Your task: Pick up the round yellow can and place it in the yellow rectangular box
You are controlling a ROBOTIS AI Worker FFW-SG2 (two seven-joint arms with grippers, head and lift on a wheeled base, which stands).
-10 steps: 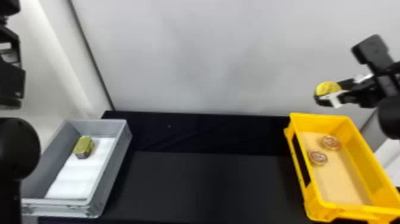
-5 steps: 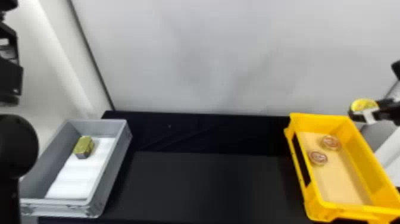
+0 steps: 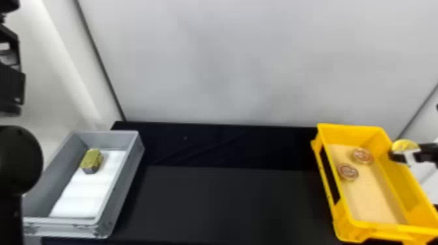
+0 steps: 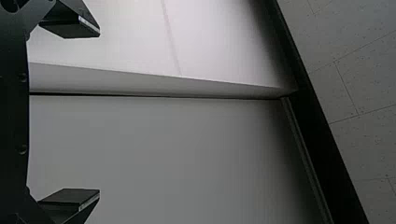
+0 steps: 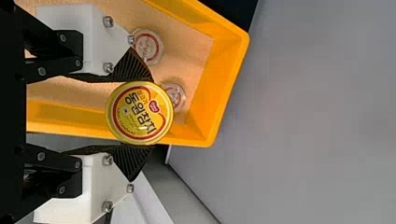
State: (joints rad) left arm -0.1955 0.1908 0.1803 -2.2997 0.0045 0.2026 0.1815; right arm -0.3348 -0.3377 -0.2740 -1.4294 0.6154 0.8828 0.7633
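Pinching can [image 5: 139, 113], right fingers [image 5: 132, 67]; box rim [image 5: 243, 46] near them may catch it if lowered early. Left fingers [image 4: 70, 198] spread.

White blocks [image 5: 96, 42] with silver screws [image 5: 108, 21] carry ribbed black fingers [image 5: 130, 67]

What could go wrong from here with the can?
The right claw grips the yellow can near the yellow box's right wall, so it might clip that wall going in. Released toward the far end, it could land on the nearer round container or the farther one.
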